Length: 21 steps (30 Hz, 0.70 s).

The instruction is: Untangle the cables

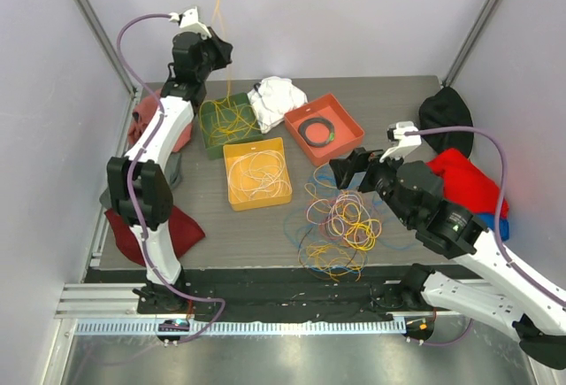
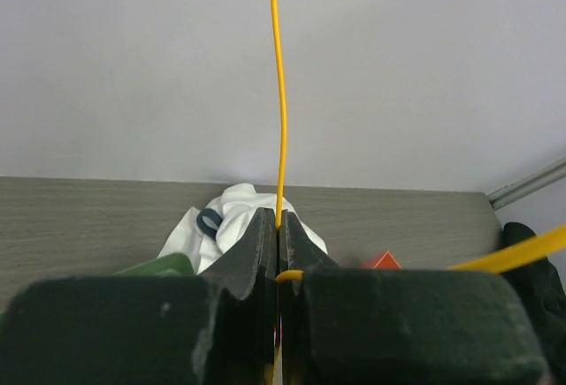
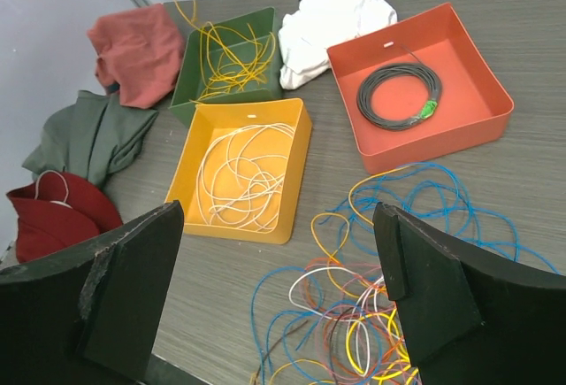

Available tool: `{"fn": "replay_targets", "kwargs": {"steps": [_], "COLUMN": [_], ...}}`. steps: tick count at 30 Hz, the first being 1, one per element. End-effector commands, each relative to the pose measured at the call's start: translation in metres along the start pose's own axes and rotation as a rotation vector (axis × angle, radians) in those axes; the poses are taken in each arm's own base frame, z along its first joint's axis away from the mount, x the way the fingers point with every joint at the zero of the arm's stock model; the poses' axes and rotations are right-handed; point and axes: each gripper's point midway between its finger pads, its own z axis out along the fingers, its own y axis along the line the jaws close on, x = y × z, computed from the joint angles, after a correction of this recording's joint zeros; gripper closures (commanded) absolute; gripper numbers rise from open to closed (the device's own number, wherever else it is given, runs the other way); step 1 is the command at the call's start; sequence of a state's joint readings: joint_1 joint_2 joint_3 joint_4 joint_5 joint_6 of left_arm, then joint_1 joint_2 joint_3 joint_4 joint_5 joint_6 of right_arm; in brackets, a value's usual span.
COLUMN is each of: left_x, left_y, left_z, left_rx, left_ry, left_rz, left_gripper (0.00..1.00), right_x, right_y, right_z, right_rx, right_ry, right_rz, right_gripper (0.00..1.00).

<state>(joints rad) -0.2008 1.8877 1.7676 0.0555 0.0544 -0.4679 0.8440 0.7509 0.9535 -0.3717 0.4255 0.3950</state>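
Observation:
A loose tangle of cables (image 1: pixel 340 221), blue, yellow, white, pink and orange, lies on the table at front right; it also shows in the right wrist view (image 3: pixel 371 314). My left gripper (image 1: pixel 217 49) is raised at the back left, above the green tray (image 1: pixel 206 128). It is shut on a yellow cable (image 2: pixel 279 93) that runs straight up from the jaws (image 2: pixel 279 221). Its lower length hangs into the green tray, which holds yellow cables (image 3: pixel 230 62). My right gripper (image 1: pixel 349 171) is open and empty (image 3: pixel 276 217), hovering above the far edge of the tangle.
A yellow tray (image 1: pixel 258 204) holds white cables (image 3: pixel 243 173). An orange-red tray (image 3: pixel 469 84) holds a black coiled cable (image 3: pixel 398 95). A white cloth (image 1: pixel 277 97) lies behind the trays. Red, pink and green cloths lie at the left; black, red and blue ones at the right.

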Motion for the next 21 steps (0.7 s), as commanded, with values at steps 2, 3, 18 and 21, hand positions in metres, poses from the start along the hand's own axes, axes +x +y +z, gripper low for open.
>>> {"fn": "replay_targets", "kwargs": {"steps": [2, 3, 18, 21], "left_x": [-0.041, -0.038, -0.068, -0.050], "left_y": [-0.007, 0.000, 0.064, 0.069], "left_z": [0.013, 0.015, -0.007, -0.002], "left_rx": [0.061, 0.049, -0.181, -0.185], "left_ry": [-0.115, -0.113, -0.286, -0.248], "left_rz": [-0.009, -0.019, 0.079, 0.077], "left_gripper": [1.00, 1.00, 1.00, 1.00], "right_x": [-0.004, -0.003, 0.005, 0.010], "right_y": [-0.003, -0.003, -0.007, -0.008], "right_z": [0.010, 0.011, 0.017, 0.017], "right_rx": [0.025, 0.027, 0.027, 0.028], "right_ry": [-0.049, -0.050, -0.070, -0.067], "right_rz": [-0.015, -0.023, -0.037, -0.034], "right_gripper": [0.03, 0.03, 0.15, 0.15]}}
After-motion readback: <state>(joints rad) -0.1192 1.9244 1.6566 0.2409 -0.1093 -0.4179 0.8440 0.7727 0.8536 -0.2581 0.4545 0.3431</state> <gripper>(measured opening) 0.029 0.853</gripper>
